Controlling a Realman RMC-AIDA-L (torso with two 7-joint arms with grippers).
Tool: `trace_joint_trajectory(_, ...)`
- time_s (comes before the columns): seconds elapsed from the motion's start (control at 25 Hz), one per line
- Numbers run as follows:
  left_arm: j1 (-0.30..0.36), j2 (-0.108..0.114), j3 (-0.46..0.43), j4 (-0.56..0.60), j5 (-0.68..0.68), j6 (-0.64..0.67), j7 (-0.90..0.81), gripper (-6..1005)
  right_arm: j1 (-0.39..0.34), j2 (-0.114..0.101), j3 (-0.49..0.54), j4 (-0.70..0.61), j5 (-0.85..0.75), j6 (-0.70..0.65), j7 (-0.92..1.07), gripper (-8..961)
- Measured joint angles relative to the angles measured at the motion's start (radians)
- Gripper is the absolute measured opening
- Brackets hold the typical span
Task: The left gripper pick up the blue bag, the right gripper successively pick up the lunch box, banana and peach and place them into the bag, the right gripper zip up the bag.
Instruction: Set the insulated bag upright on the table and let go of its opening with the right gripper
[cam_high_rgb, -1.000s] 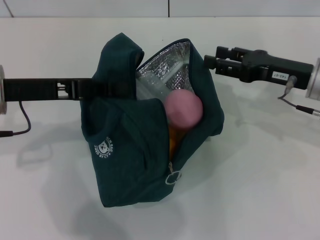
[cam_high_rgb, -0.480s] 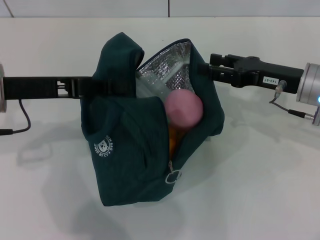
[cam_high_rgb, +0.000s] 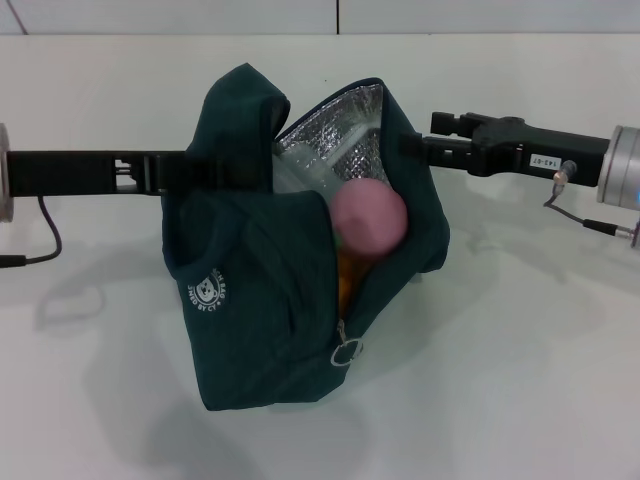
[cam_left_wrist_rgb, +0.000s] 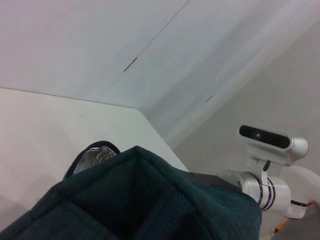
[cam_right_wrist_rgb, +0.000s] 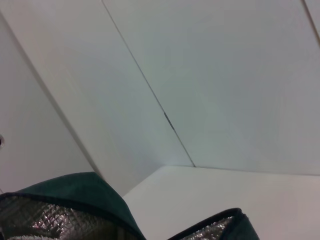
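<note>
Three items seem to be packed already, so we judge zipping is the step in hand: our right gripper (cam_high_rgb: 425, 148), at the blue bag (cam_high_rgb: 260, 300)'s far right rim with its fingers wide open, should travel down to the ring zip pull (cam_high_rgb: 348, 352) and draw it along the seam. Our left gripper (cam_high_rgb: 195, 172) is buried in the bag's fabric, apparently holding it up, though we cannot tell its closure. The peach (cam_high_rgb: 368, 218) sits in the mouth above the banana (cam_high_rgb: 347, 272), well below the right gripper.
</note>
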Motion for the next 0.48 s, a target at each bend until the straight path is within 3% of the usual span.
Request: trace_joint_trajectory(0.48, 0.0, 0.0, 0.0, 0.004, -0.003, 0.0, 0.001, 46, 0.012, 0.008, -0.002, -0.002, -0.034, 0.002, 0.053, 883)
